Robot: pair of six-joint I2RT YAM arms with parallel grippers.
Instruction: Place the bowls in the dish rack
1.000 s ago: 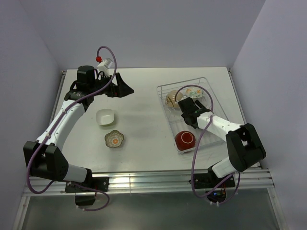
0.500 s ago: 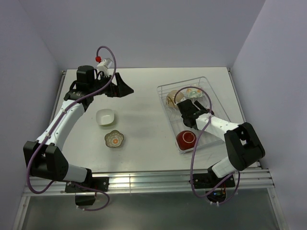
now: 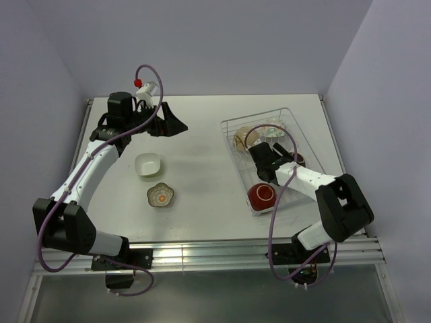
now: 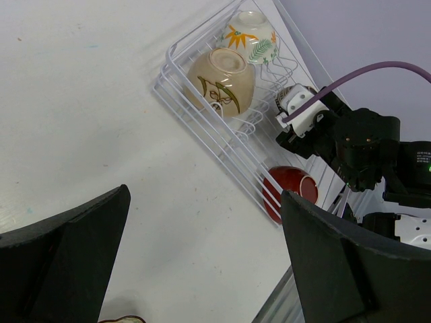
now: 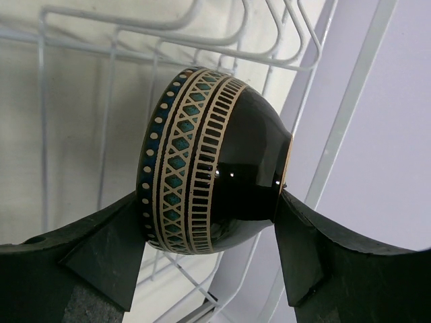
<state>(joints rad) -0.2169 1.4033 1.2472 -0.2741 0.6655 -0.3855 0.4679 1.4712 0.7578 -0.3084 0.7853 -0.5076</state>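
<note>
The white wire dish rack (image 3: 291, 128) lies at the right of the table. My right gripper (image 3: 283, 160) is inside it, shut on the dark brown bowl (image 5: 202, 175), which has a cream and teal patterned band. It holds the bowl on its side over the tines near the rack's right wall. In the rack are a cream bowl with orange flowers (image 4: 250, 35), a pale yellowish bowl (image 4: 221, 79) and a red bowl (image 3: 261, 195). The white squarish bowl (image 3: 148, 163) and the flower-shaped bowl (image 3: 161, 195) sit on the table at the left. My left gripper (image 3: 176, 125) is open and empty, above the table's back left.
The purple cables of both arms loop over the table, the right one across the rack (image 4: 202, 128). Walls close the table at the back and both sides. The table's metal front rail (image 3: 202, 252) runs along the near edge.
My right gripper has barely moved inside the rack with the dark brown bowl. The left arm has not moved.
</note>
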